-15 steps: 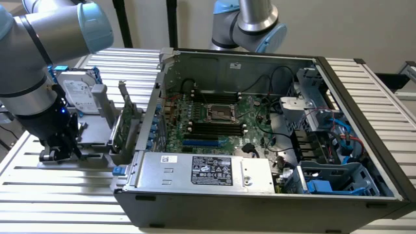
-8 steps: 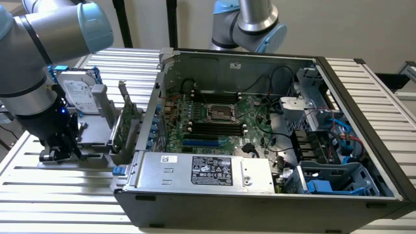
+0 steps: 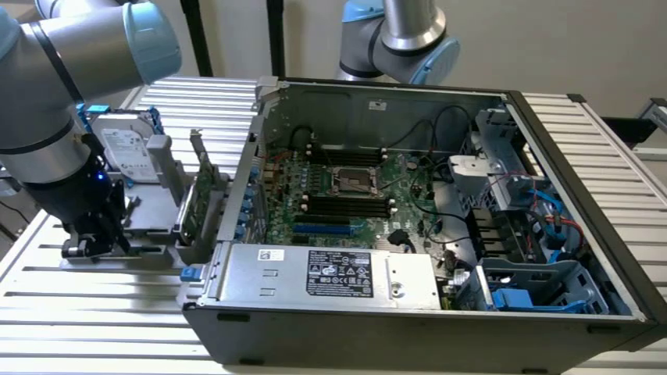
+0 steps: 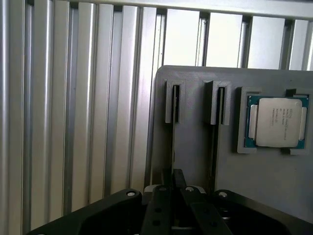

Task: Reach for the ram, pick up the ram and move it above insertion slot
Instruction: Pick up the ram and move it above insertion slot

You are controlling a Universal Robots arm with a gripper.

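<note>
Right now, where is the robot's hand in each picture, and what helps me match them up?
Exterior view: the hand is low at the exterior view's left, down at the gray holder, beside the open computer case.
Wrist view: the hand is the black part closest to the camera, over the gray holder.
Shared landmark: the gray holder on the ribbed metal table.

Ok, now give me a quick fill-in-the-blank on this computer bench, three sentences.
1. The gripper is over the gray holder, on the exterior view's ___ of the computer case.
2. The gray holder has ___ narrow slots beside the processor chip.
3. Inside the open computer case, the motherboard is ___ in colour.
Missing words: left; two; green.
</note>
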